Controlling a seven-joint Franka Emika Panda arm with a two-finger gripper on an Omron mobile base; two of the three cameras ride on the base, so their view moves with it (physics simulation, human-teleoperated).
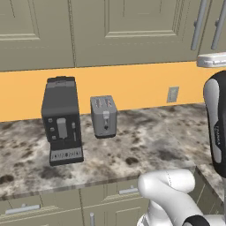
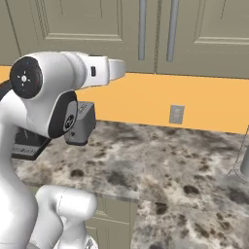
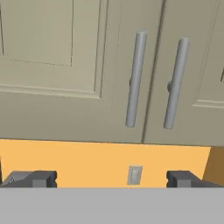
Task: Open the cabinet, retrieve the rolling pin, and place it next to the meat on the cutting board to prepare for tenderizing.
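The cabinet (image 3: 87, 65) hangs above the counter with its doors shut. Its two long grey bar handles (image 3: 134, 78) (image 3: 176, 83) stand side by side at the seam between the doors, and they also show as handles (image 2: 142, 29) in the right base view and handles (image 1: 199, 24) in the left one. My gripper (image 3: 111, 179) faces these doors from a distance, open wide, with nothing between its fingertips (image 3: 41, 178). It sits below the handles, level with the orange wall. The rolling pin, the meat and the cutting board are out of view.
A black coffee machine (image 1: 62, 121) and a grey toaster (image 1: 104, 115) stand on the marbled counter (image 1: 145, 145) at the left. A wall outlet (image 2: 176, 114) sits on the orange backsplash. Drawers (image 1: 26, 207) run below the counter edge.
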